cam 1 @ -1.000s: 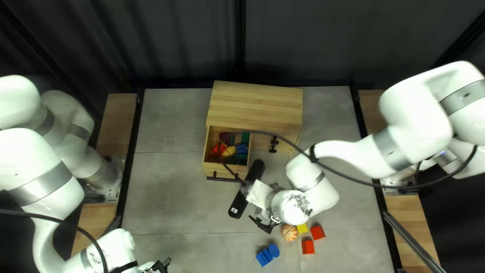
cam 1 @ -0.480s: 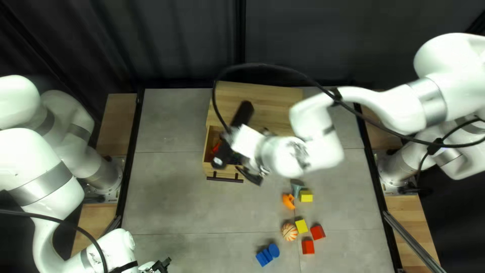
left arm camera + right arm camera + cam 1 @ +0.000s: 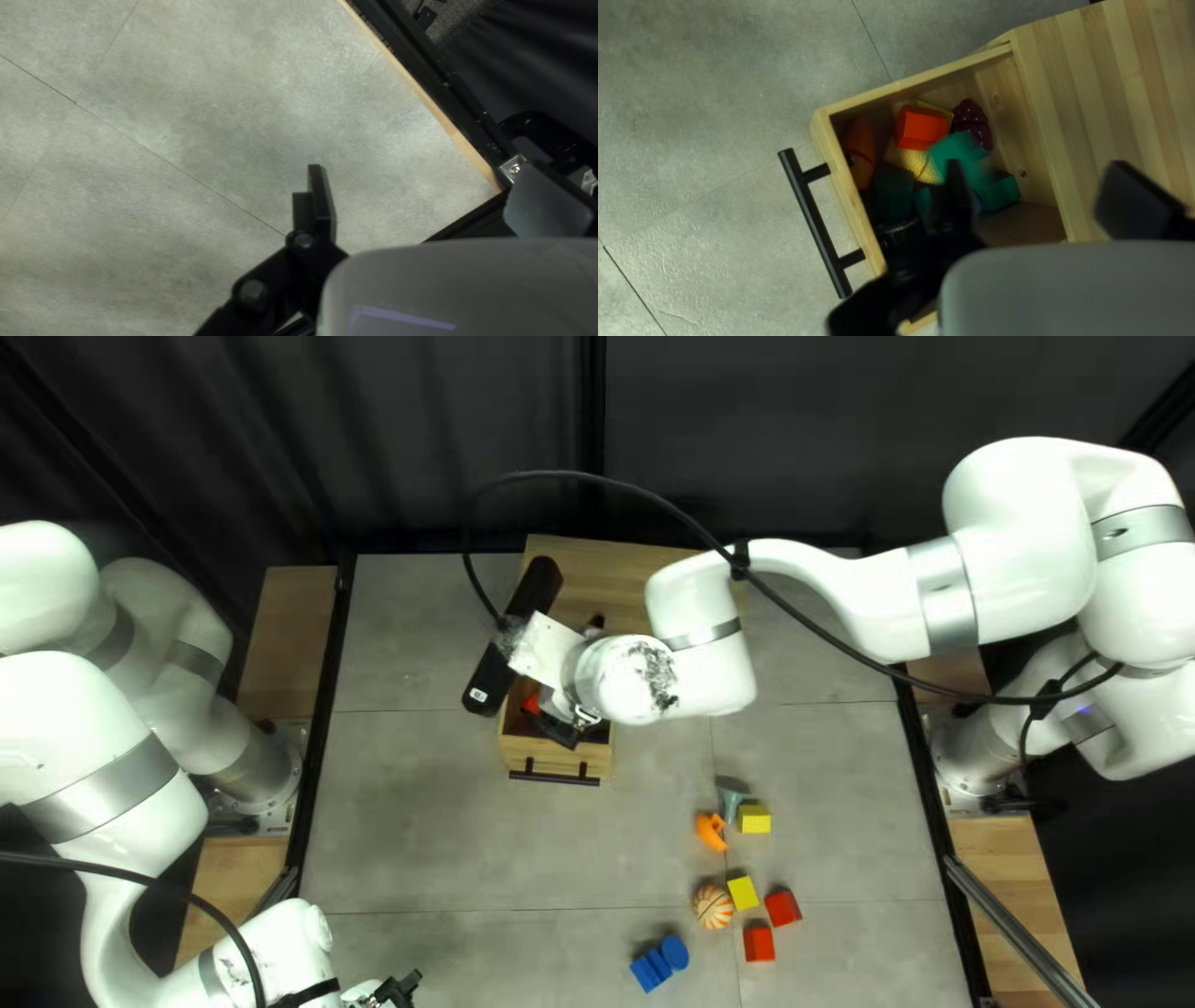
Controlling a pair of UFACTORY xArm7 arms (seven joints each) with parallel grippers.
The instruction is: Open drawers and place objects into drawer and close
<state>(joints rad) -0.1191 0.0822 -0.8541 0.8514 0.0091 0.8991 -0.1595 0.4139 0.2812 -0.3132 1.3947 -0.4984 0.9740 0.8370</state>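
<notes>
- Your right gripper (image 3: pixel 563 727) is over the pulled-out drawer (image 3: pixel 535 757), its fingers (image 3: pixel 955 186) spread apart.
- Inside the drawer you have a red block (image 3: pixel 921 127), a yellow bumpy piece (image 3: pixel 918 165), an orange piece (image 3: pixel 859 152), a dark red piece (image 3: pixel 972 118) and green blocks (image 3: pixel 999 193).
- A blurred teal piece (image 3: pixel 958 151) overlaps the near finger in the right wrist view; it may be loose, but you can't really tell whether they touch.
- Outside the drawer, on the table (image 3: pixel 436 834), you have two yellow blocks (image 3: pixel 754 819), an orange curved piece (image 3: pixel 711 833), a striped ball (image 3: pixel 715 909), two red blocks (image 3: pixel 783 909) and blue pieces (image 3: pixel 649 971).
- Your left gripper (image 3: pixel 405 988) is well apart from the drawer, fingers parted, with nothing between them.
</notes>
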